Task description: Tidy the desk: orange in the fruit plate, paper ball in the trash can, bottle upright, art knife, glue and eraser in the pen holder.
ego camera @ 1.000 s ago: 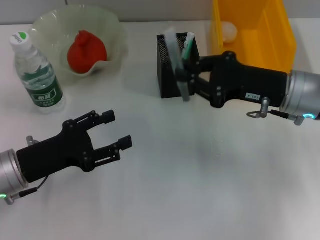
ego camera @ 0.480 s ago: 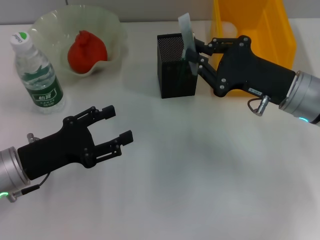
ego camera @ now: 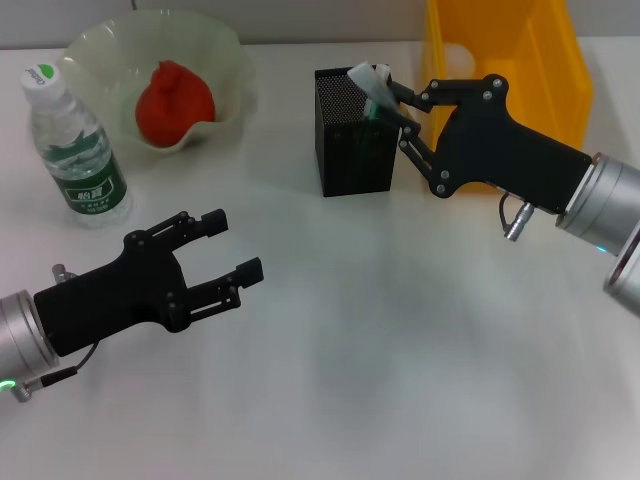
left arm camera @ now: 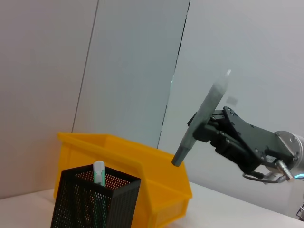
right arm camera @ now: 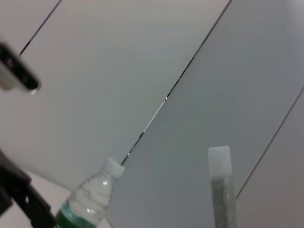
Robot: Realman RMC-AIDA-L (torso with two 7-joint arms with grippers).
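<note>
Now right end effector (ego camera: 396,112) gripping glue (ego camera: 367,82), above pen holder (ego camera: 354,148)

Both arms are showing matte black casings ending in silver metal cuffs. The left gripper (ego camera: 225,245) and the right gripper (ego camera: 400,118) are wearing slim black linkage fingers, thin cables looping beside each wrist.

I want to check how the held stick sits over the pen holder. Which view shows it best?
Left wrist view: the whole stick, tilted in the right gripper above the pen holder. Head view foreshortens it; right wrist view shows one end.
</note>
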